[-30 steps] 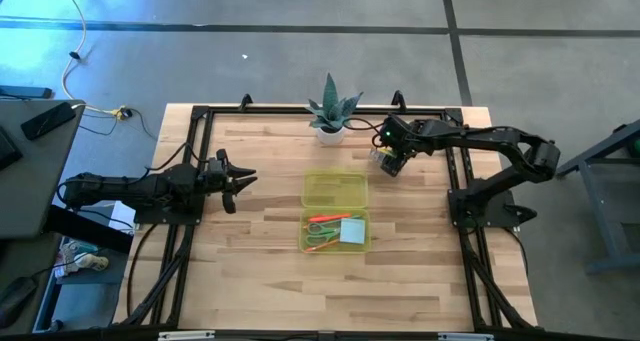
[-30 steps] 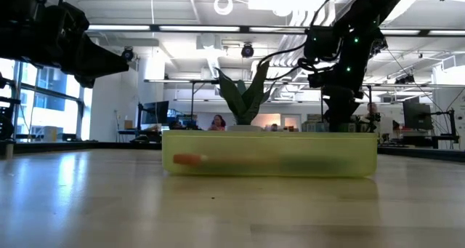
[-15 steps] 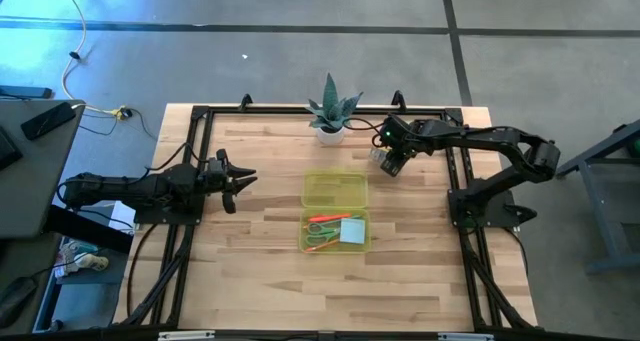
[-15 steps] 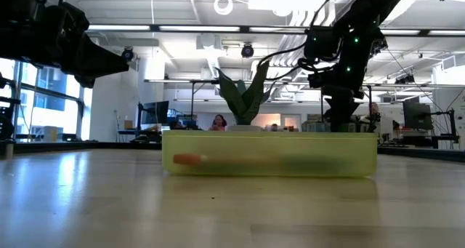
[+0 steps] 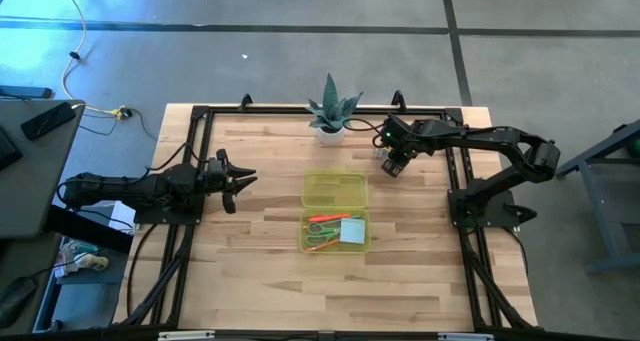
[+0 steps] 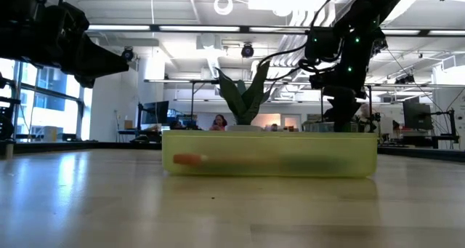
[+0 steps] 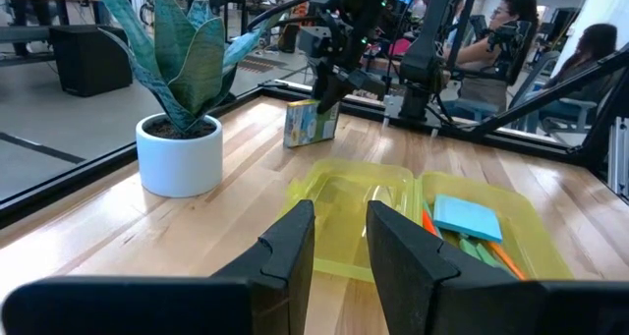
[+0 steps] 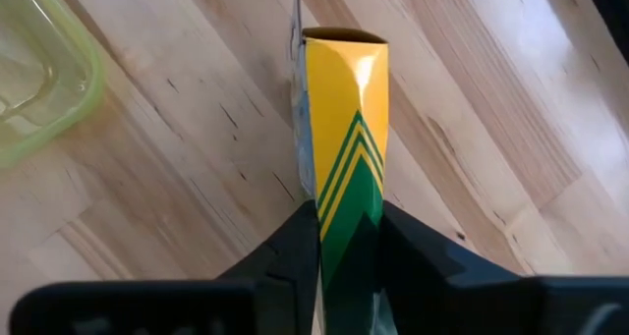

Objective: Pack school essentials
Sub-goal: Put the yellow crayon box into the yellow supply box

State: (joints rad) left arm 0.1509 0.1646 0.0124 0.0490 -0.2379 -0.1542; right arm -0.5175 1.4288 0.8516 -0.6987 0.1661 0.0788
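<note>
right gripper (image 5: 392, 163) – gripping crayon box (image 8: 344, 168) – has edged slightly rightward.

We see a yellow crayon box (image 8: 344, 139) with green chevron stripes between dark fingers (image 8: 295, 251), translucent yellow-green tray (image 5: 335, 189), blue note pad (image 5: 351, 231), orange pen (image 5: 327, 219), green-handled scissors (image 5: 320, 243), pale wood tabletop (image 5: 260, 261).

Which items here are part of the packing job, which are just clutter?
Job: crayon box in right gripper; yellow-green case; blue note pad, scissors and orange pen already inside.

Bystander: potted plant. Left gripper waits left of the case.
</note>
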